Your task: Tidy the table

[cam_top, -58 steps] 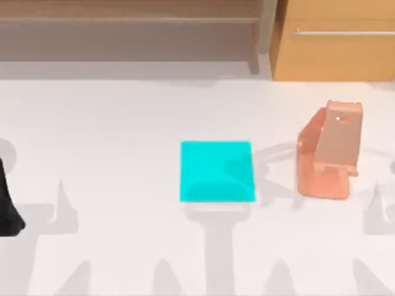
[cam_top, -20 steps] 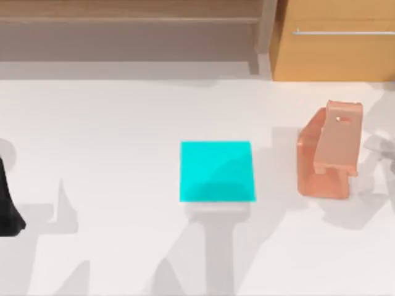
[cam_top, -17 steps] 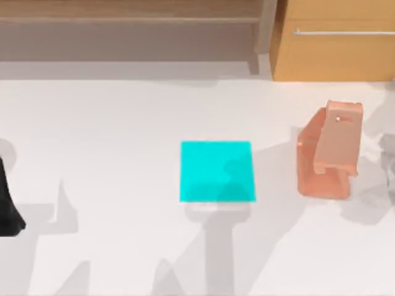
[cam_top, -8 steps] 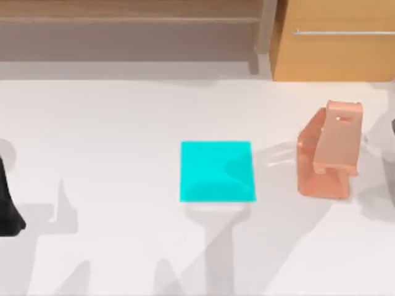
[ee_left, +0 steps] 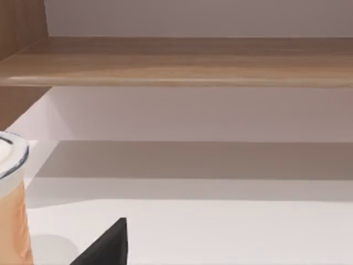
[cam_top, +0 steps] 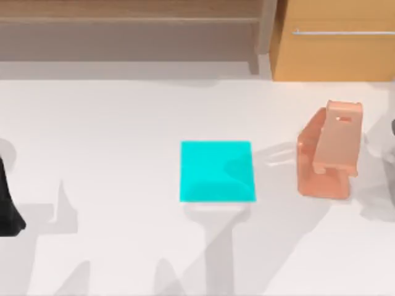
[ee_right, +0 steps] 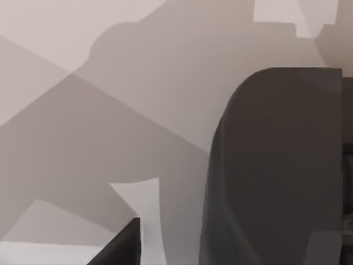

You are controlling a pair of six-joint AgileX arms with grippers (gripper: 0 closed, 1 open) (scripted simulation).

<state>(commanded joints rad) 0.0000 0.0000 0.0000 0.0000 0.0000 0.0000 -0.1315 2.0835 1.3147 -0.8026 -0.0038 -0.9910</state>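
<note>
On the white table (cam_top: 111, 123) spanning the top view, a cyan mat (cam_top: 217, 171) lying at centre, a salmon stand (cam_top: 329, 150) sitting near the right edge, wooden cabinet (cam_top: 333, 40) beyond the far edge, left arm (cam_top: 7, 203) parking at the left edge, in the left wrist view an orange cup (ee_left: 11, 201) standing on the table under a wooden shelf (ee_left: 182, 61), in the right wrist view a dark rounded body (ee_right: 276, 165) looming over shadowed table, whether either gripper's fingers are apart or together cannot be told.

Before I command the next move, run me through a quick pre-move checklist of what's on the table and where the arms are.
1. Pink phone stand upright on the table, right side: ok.
2. Cyan mat lying flat at the table's middle, nothing on it: ok.
3. Gap between stand and mat, apart and not touching: ok.
4. Wooden cabinet behind the stand, drawer shut with handle showing: ok.
5. Left arm parked at the left edge, gripper state: cannot tell.
6. Right arm barely in at the right edge near the stand, gripper state: cannot tell.
</note>
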